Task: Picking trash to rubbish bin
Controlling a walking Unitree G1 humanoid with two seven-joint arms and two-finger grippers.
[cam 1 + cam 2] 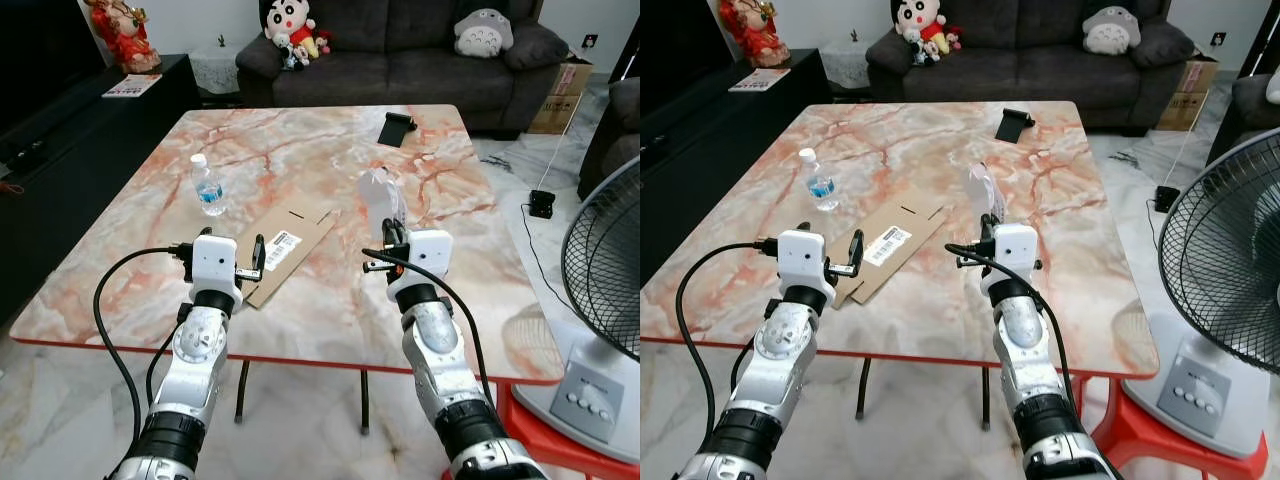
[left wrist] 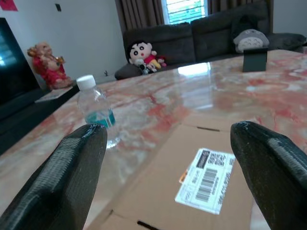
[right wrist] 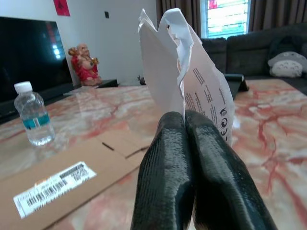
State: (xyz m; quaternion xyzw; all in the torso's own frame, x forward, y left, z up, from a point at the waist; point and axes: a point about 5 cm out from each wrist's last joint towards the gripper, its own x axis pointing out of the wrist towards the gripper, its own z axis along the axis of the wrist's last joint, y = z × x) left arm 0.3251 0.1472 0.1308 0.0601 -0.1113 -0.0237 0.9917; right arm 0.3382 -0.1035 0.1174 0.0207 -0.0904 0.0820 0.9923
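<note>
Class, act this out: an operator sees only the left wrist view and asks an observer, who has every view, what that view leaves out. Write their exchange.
Operator: My fingers are spread over the cardboard. What is the other arm doing?
Observer: The right gripper is shut on a torn white paper bag, held upright above the table.
Operator: Where is the bag relative to my cardboard?
Observer: In the head view the bag is to the right of the flattened cardboard.
Operator: Anything off the table's right side?
Observer: A standing fan on a red stool.
</note>
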